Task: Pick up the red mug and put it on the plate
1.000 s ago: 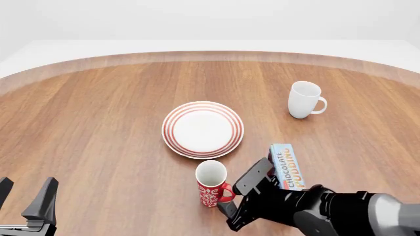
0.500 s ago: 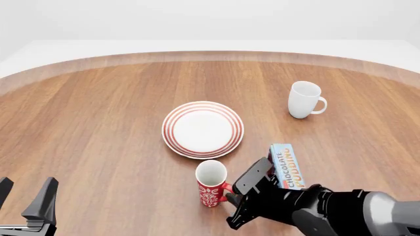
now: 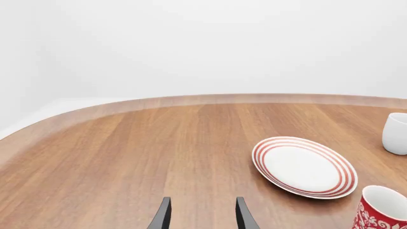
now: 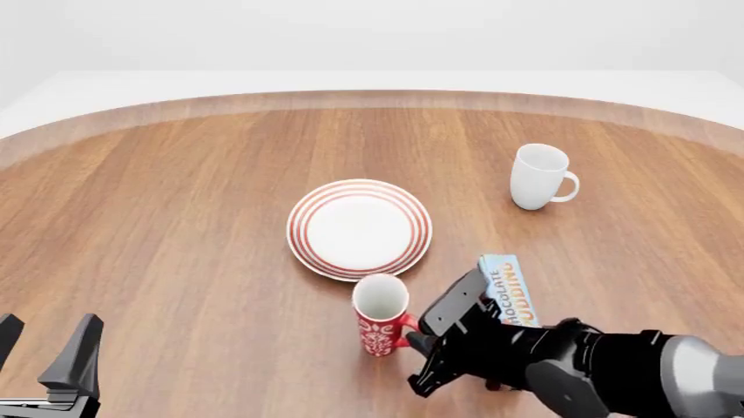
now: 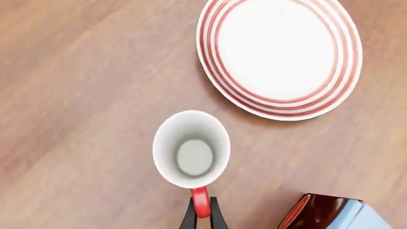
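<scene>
The red mug stands upright just in front of the plate, its handle turned toward my right arm. My right gripper is shut on that red loop handle. From above, in the right wrist view, both thin fingers pinch the handle below the mug, with the plate beyond it. My left gripper stays open at the near left corner, holding nothing. The left wrist view shows the left gripper over bare wood, the plate and the red mug off to one side.
A plain white mug stands at the back right. A blue chocolate pudding box lies right beside my right arm, close to the red mug. The round wooden table's far edge curves across the back.
The right gripper has come in around the red mug's handle. The mug has shifted slightly up and toward the plate. The left arm has stayed still.
</scene>
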Controlling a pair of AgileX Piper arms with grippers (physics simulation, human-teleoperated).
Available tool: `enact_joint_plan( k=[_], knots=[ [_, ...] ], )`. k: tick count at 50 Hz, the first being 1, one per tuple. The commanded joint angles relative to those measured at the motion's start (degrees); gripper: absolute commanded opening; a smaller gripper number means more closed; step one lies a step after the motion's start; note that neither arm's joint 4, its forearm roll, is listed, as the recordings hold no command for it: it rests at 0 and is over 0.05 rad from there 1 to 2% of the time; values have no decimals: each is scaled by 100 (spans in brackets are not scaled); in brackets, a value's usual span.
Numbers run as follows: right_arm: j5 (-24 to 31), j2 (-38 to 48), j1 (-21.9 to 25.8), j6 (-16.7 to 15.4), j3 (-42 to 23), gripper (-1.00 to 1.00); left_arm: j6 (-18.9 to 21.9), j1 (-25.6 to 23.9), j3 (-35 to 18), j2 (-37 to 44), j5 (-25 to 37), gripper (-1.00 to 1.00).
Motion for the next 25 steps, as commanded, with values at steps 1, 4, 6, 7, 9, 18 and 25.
enact_joint_plan(
  k=[1, 4, 6, 7, 9, 18, 25],
  knots=[
    [415, -493, -162, -90, -238, -100, 0, 0, 0, 0, 0, 100],
    [514, -628, -175, -149, -266, -100, 0, 0, 0, 0, 0, 100],
    [547, -684, -180, -177, -267, -100, 0, 0, 0, 0, 0, 100],
    [639, -793, -208, -219, -321, -100, 0, 0, 0, 0, 0, 100],
    [685, -841, -208, -215, -347, -100, 0, 0, 0, 0, 0, 100],
    [1024, -1256, -298, -340, -444, -100, 0, 0, 0, 0, 0, 100],
    [1202, -1404, -400, -467, -614, -100, 0, 0, 0, 0, 0, 100]
  ],
)
